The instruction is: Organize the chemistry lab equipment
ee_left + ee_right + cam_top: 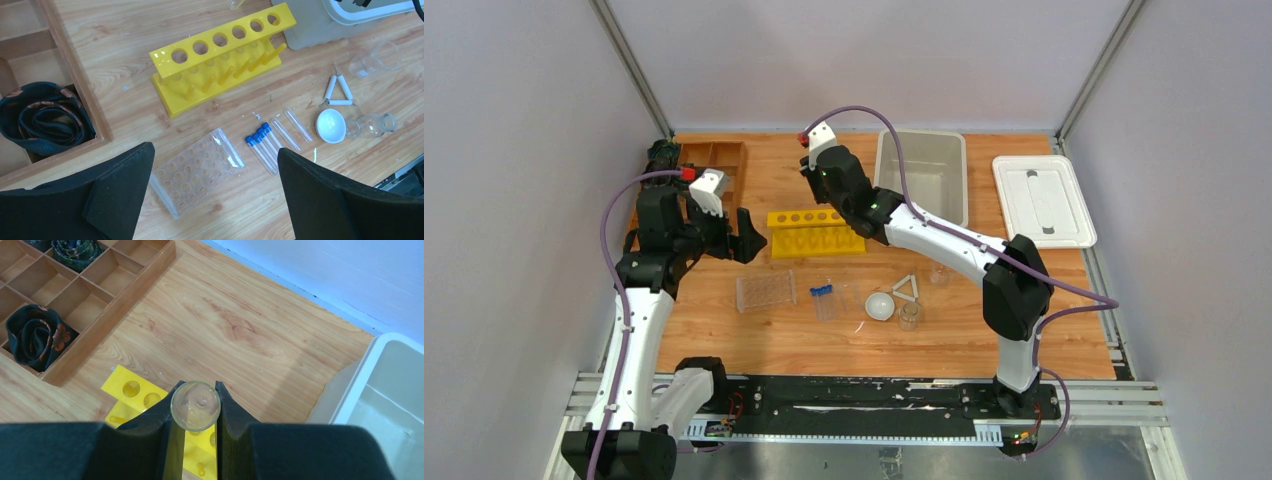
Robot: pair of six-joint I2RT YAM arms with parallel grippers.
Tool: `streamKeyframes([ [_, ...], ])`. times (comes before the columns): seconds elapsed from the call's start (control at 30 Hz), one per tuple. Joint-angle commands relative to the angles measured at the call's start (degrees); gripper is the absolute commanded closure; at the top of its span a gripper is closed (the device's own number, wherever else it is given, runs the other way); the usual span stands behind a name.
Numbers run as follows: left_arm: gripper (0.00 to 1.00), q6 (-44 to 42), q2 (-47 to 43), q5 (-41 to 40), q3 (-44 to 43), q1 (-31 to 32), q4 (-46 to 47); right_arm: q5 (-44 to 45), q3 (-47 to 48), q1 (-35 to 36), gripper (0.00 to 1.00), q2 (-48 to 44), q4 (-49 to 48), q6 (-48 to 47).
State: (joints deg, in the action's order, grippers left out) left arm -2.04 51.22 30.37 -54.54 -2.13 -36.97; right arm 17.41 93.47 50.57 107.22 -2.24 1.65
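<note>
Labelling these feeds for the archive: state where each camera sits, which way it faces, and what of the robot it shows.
Top external: above and behind the bases, facing down on the table; both arms show, left gripper and right gripper included.
Left wrist: on the left arm, facing down at the blue-capped tubes; its open fingers frame the bottom.
Right wrist: facing down past its fingers, shut on a clear glass piece.
Both wrist views share the yellow rack and wooden tray.

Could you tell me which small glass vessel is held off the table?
The glass vessel in the right gripper, over the yellow rack; the other two sit on the table by the white triangle and white bowl.
</note>
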Motion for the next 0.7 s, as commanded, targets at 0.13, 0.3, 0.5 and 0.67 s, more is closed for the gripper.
streamKeyframes([
  [0.13,0.00,-2.37,0.10,-0.86,-2.32,-0.24,-1.05,1.15,-2.96,-0.12,1.00,0.29,-4.25,0.94],
  [0.3,0.00,-2.17,0.37,-1.10,-2.41,-0.24,-0.74,1.15,-4.73,-0.18,1.00,-0.08,-4.34,1.52],
  [0.5,0.00,-1.97,0.22,-1.18,-2.50,-0.24,-0.65,1.11,-6.45,-0.33,1.00,0.20,-5.04,2.38],
  [0.67,0.00,-2.28,-0.04,-1.47,-2.54,-0.26,-0.74,0.69,-7.17,-0.38,1.00,-0.14,-4.99,3.21],
])
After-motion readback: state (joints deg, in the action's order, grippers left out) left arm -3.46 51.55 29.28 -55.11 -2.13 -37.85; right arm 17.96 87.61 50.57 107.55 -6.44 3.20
